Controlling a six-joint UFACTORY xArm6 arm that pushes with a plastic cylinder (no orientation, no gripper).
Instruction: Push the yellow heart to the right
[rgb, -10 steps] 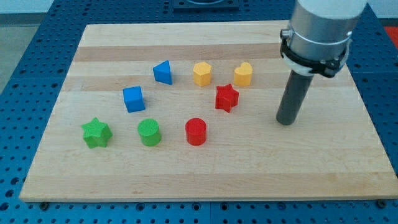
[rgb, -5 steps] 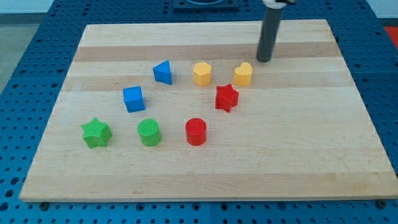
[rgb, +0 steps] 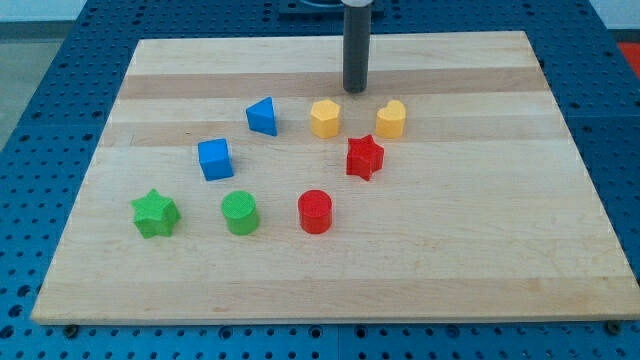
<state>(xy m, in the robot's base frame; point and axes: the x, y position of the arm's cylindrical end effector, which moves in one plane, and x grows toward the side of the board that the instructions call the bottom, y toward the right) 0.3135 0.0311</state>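
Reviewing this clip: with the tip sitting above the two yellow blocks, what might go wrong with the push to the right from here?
1. My tip is toward the view's top, between the yellow heart and the yellow hexagon. The gap between them looks narrow, so dropping into it may nudge the hexagon.
2. The red star lies just below the heart; an off-centre push could slide the heart down into it.

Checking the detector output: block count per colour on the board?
Yellow: 2, the yellow heart and the yellow hexagon
Blue: 2, and
Red: 2, and
Green: 2, and
Total: 8
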